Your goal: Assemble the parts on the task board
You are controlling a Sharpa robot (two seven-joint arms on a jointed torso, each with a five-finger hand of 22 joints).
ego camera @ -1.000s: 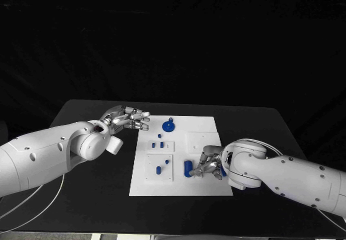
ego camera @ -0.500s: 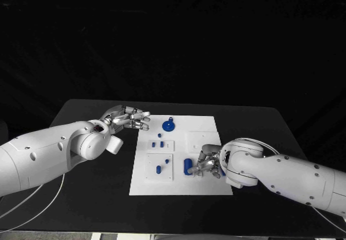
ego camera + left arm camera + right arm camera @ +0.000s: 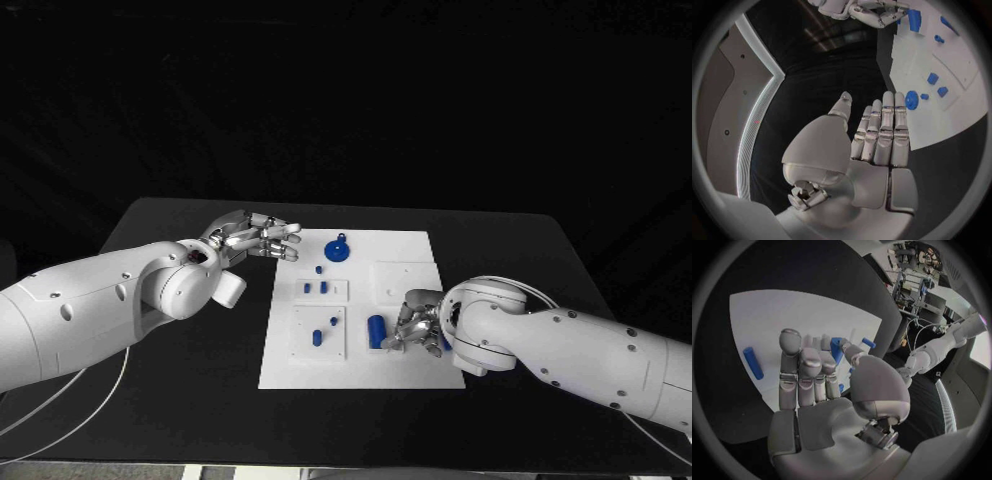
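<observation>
Nearest to us, our right hand (image 3: 417, 330) lies low over the near right part of the white task board (image 3: 418, 375), its white arm reaching in across the black desk (image 3: 188, 400). Its fingers (image 3: 795, 365) are curled down together onto the board. A blue cylinder (image 3: 378, 329) stands just beside the fingertips in the head view; whether we touch or pinch it, we cannot tell. In the right wrist view a blue piece (image 3: 836, 347) shows just past the fingertips, and a separate blue cylinder (image 3: 752, 362) lies apart on the board.

To the left of the cylinder, a raised square block (image 3: 320, 335) carries two small blue parts, one elongated (image 3: 316, 340) and one smaller (image 3: 335, 322). Farther out, a smaller block (image 3: 323, 290) holds two short blue pegs (image 3: 306, 289). To its right sits a plain white square block (image 3: 405, 281).

Farther still, a round blue wheel-like part (image 3: 336, 251) rests near the far edge of the board.

Our left hand (image 3: 257, 238) hovers beyond the board's far left corner, above the desk. Its fingers (image 3: 882, 132) are stretched out side by side with the thumb apart, holding nothing.

We can read no writing or labels on anything.
</observation>
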